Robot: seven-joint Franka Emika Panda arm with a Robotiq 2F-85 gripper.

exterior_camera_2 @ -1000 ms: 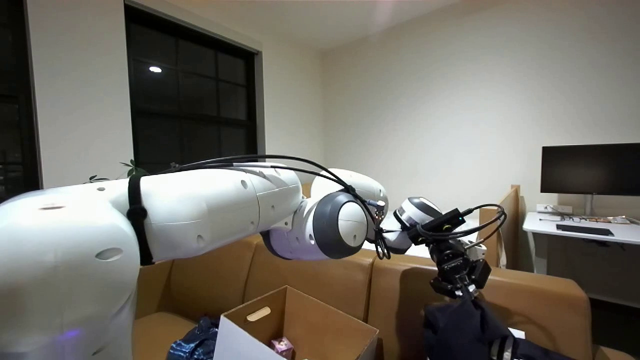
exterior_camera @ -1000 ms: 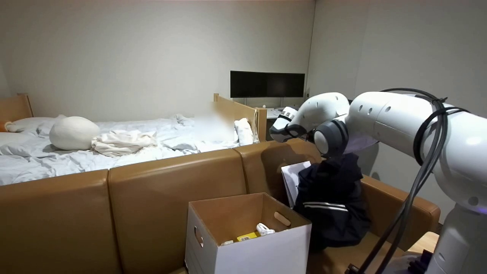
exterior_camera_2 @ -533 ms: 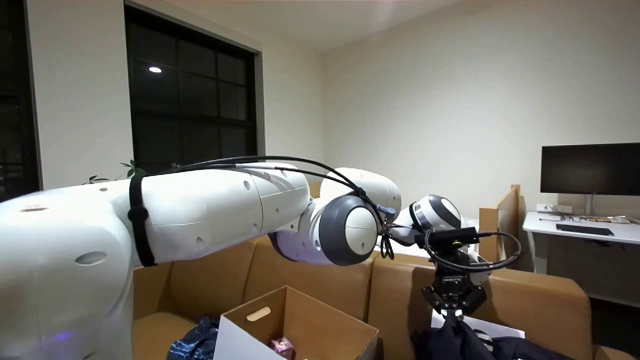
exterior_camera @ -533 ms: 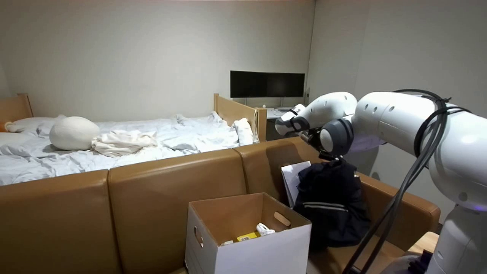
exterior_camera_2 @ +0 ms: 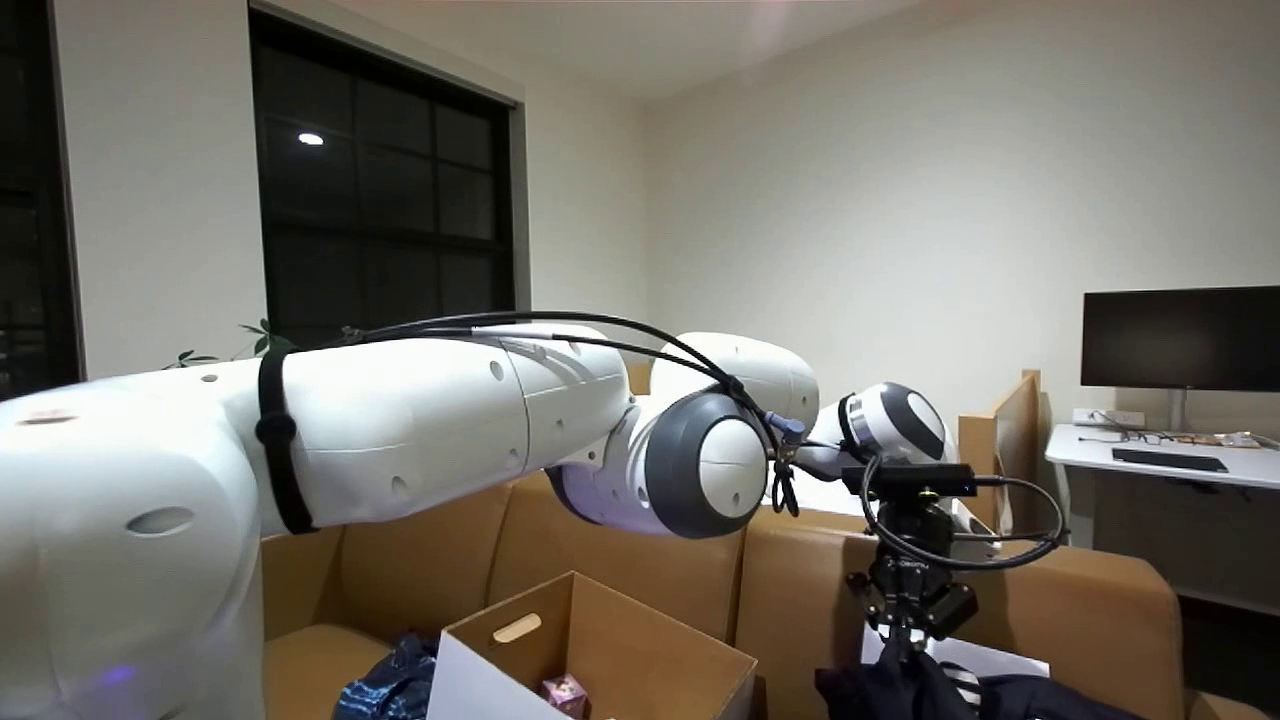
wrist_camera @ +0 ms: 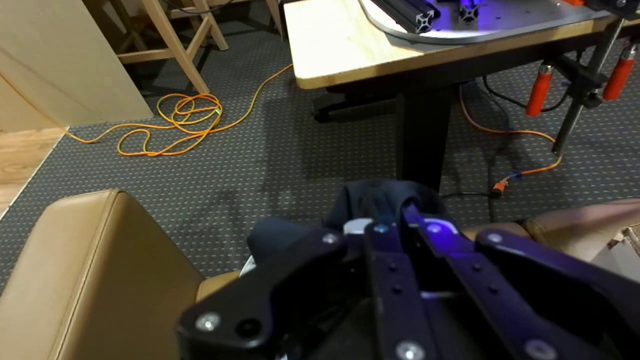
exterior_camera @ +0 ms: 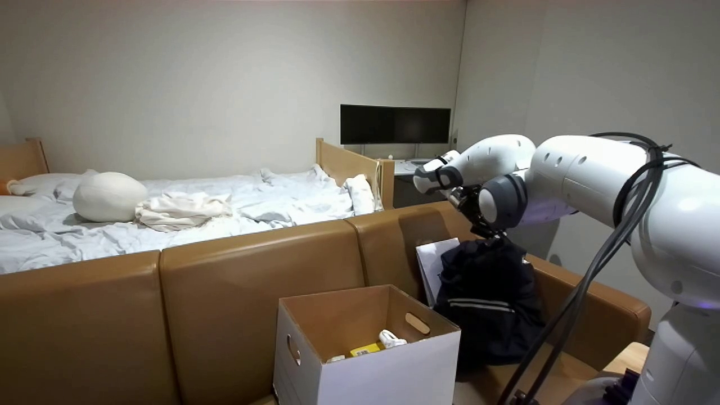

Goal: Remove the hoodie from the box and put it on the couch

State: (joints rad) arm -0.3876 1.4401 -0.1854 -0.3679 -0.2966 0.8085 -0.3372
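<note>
The dark navy hoodie (exterior_camera: 486, 315) with white stripes hangs from my gripper over the couch seat, between the box and the armrest; its lower part seems to rest on the couch. My gripper (exterior_camera_2: 905, 640) points at a slant, nearer level than straight down, with its fingertips closed on the hoodie's top (exterior_camera_2: 890, 690). In the wrist view, the fingers (wrist_camera: 395, 220) pinch a fold of the hoodie (wrist_camera: 380, 195). The box (exterior_camera: 388, 371), white outside and brown inside, stands on the brown leather couch (exterior_camera: 259, 264). The box also shows in an exterior view (exterior_camera_2: 660, 640). The hoodie's far side is hidden.
A white sheet (exterior_camera: 432, 264) leans on the backrest behind the hoodie. The box holds a yellow item (exterior_camera: 365, 350), a white item (exterior_camera: 390, 339) and a pink carton (exterior_camera_2: 565, 694). A blue patterned cloth (exterior_camera_2: 390, 680) lies beside it. The armrest (wrist_camera: 125, 270) is close to the gripper.
My gripper has swung to point more straight down and has come lower with the hoodie. The hoodie's top has sunk a little and folded. The box has not moved.
</note>
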